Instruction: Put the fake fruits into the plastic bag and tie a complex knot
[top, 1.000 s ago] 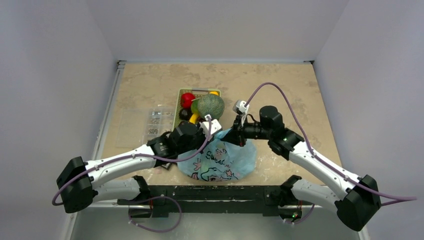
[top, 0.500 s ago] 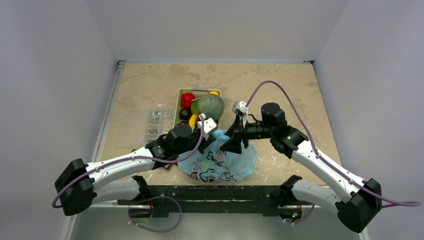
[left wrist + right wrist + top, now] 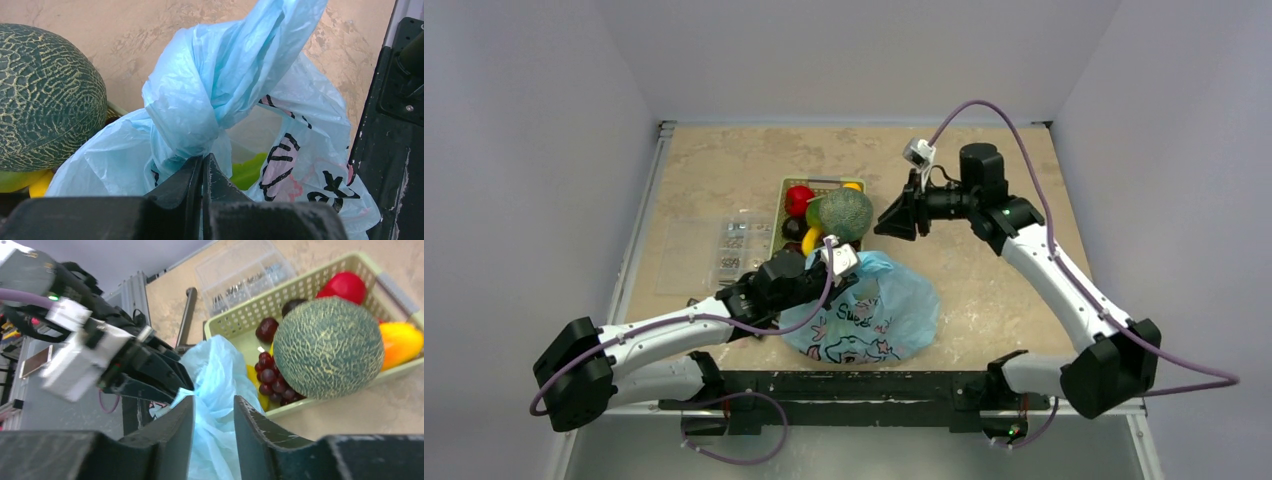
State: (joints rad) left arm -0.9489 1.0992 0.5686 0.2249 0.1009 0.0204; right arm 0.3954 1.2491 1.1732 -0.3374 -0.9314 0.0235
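Observation:
The light-blue plastic bag (image 3: pixel 874 315) lies at the near middle of the table, its handles bunched into a knot (image 3: pixel 182 110). A green piece (image 3: pixel 247 170) shows through the bag's mouth. My left gripper (image 3: pixel 852 270) is shut on the bag's film just under the knot, as its own view shows (image 3: pixel 202 162). My right gripper (image 3: pixel 882 225) hangs open above the table, apart from the bag, nothing between its fingers (image 3: pixel 214 402). In the green basket (image 3: pixel 786 195) are the netted melon (image 3: pixel 844 212), red apple (image 3: pixel 799 198), banana (image 3: pixel 812 238), dark grapes (image 3: pixel 272 375) and a small orange (image 3: pixel 853 186).
A clear compartment box (image 3: pixel 714 250) lies left of the basket. The dark base rail (image 3: pixel 854 385) runs along the near edge in front of the bag. Grey walls close in the table on three sides.
My right gripper has opened, let go of the bag's top and pulled up and back toward the far right. The left gripper stays shut at the knot and has barely moved.

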